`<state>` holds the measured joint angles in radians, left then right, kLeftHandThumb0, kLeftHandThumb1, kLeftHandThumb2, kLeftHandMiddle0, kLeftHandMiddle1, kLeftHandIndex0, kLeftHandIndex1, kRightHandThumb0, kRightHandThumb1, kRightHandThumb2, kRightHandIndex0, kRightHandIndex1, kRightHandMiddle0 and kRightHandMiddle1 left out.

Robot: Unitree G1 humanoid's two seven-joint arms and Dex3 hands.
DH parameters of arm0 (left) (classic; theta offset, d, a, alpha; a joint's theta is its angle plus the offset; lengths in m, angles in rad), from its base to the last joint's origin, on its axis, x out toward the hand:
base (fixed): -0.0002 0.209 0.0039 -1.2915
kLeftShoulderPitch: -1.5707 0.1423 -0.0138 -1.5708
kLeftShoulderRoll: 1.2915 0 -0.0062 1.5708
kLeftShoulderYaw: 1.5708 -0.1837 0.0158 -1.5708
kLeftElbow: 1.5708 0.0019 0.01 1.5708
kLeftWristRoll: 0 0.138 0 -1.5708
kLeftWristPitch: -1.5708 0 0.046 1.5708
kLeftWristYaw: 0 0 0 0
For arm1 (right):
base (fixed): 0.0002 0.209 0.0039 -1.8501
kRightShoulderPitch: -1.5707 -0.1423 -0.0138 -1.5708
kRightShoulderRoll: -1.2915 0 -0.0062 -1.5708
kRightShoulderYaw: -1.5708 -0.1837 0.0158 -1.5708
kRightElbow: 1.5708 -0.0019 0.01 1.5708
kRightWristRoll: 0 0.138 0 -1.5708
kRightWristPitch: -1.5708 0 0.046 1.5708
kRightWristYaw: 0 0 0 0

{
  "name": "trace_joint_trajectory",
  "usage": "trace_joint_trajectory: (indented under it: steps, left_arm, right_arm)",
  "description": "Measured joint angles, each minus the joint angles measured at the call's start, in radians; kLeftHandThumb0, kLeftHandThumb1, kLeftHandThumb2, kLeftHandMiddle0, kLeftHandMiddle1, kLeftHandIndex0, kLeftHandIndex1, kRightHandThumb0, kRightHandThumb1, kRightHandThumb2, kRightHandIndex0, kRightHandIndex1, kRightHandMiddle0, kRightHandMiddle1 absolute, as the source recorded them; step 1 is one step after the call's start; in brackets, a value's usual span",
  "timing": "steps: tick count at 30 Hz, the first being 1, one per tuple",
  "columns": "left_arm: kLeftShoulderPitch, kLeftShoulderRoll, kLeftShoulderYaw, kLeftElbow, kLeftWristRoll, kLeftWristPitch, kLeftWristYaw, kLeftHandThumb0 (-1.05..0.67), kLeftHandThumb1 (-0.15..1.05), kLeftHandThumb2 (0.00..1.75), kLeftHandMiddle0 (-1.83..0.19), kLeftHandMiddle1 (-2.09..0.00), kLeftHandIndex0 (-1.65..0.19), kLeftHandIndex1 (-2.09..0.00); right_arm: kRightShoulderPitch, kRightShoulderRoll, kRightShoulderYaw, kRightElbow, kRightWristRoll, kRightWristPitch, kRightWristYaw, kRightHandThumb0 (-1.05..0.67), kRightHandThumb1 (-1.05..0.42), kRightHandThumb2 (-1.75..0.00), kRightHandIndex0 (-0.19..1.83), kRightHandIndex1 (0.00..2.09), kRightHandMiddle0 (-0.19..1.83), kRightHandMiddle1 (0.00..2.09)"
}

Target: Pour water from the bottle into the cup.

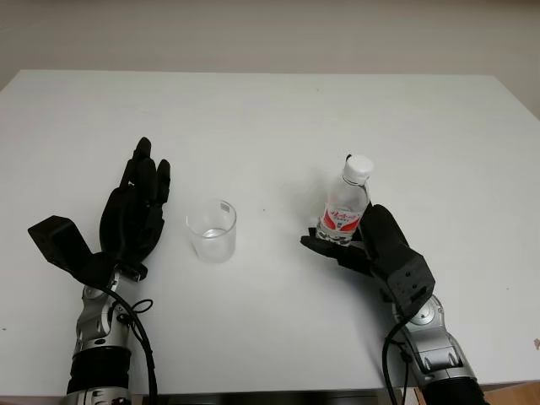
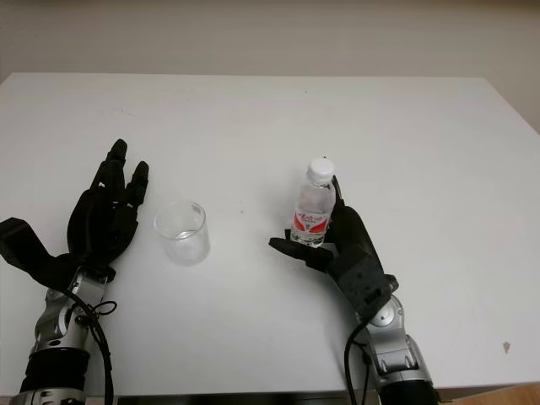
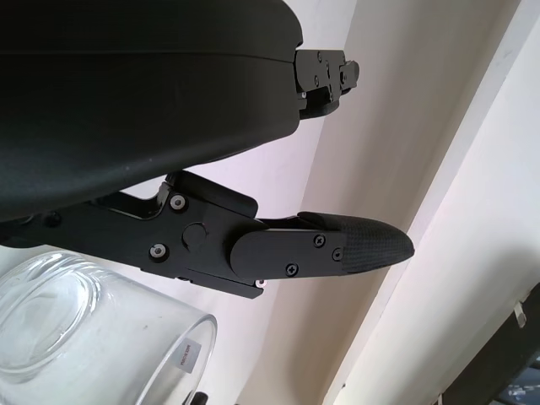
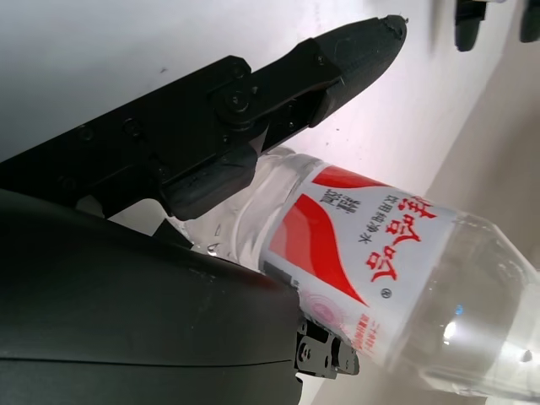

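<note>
On the white table (image 1: pixel 270 110), right hand (image 1: pixel 371 240) fingers are open around the upright bottle (image 1: pixel 344 207); left hand (image 1: pixel 135 211) open beside the cup (image 1: pixel 211 230).

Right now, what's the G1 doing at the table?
It's set up to pour water. The right hand is around the lower part of a small water bottle that stands upright on the white table, white cap still on. A clear cup stands upright to the bottle's left, apart from it. The left hand is open beside the cup, on its far side from the bottle, holding nothing. No pouring has begun.
</note>
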<state>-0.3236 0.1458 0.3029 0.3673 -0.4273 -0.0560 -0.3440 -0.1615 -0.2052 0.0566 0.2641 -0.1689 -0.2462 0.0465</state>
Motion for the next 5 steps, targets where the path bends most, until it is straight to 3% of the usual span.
trace_joint_trajectory:
  steps: [5]
  left_arm:
    - [0.0,0.001,0.0,0.0,-0.002,0.0,-0.006,-0.69,1.05,0.37,0.09,-0.05,0.06,-0.06]
  right_arm:
    - [-0.002,0.001,0.0,0.003,0.01,-0.01,0.007,-0.99,-0.92,-0.06,-0.19,0.0,-0.19,0.0]
